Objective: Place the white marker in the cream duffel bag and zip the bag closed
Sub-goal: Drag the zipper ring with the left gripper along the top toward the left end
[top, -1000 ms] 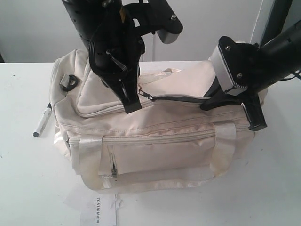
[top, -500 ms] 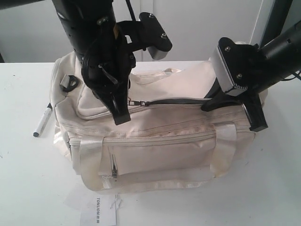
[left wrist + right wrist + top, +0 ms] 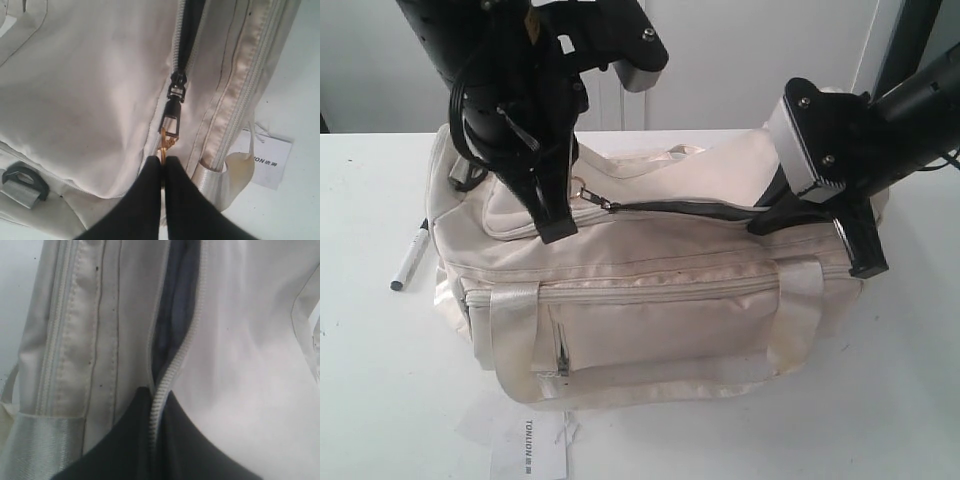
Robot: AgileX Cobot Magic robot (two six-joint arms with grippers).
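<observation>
The white marker (image 3: 410,255) lies on the table (image 3: 360,380), left of the cream duffel bag (image 3: 650,300). The left gripper (image 3: 162,162), clamped on the zip pull (image 3: 172,117), has dragged it leftward, widening the mouth for the marker; the right gripper (image 3: 152,396) pinches the bag's zip edge.

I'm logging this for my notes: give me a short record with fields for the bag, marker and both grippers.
cream duffel bag: top zip partly open, dark lining showing
white marker: on the table, outside the bag
left gripper: shut on the zip pull ring
right gripper: shut on the bag's zip edge
paper tag: on the table by the bag's front
</observation>
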